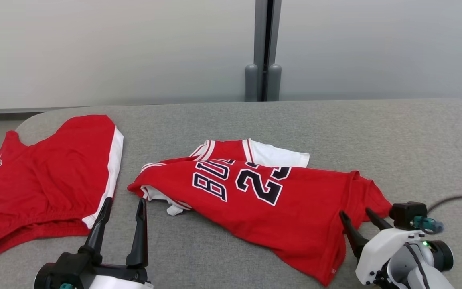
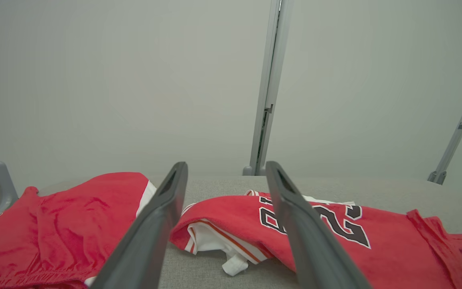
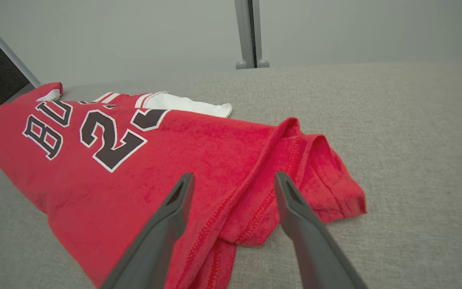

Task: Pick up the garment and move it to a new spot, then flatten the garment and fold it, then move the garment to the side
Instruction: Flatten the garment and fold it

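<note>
Red jersey (image 1: 263,196): crumpled, mid-frame on grey table (image 1: 375,132). I see both jaws wide, holding nothing: right gripper (image 1: 354,211) at bunched lower-right hem, left gripper (image 1: 125,200) lower left beside shorts (image 1: 46,180). Risks, I judge: pinching doubled layers; snagging the shorts.

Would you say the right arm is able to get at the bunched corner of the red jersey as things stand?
Probably yes: the right gripper is open, its fingers point at the bunched corner of the red jersey close ahead, and nothing lies between them.
</note>
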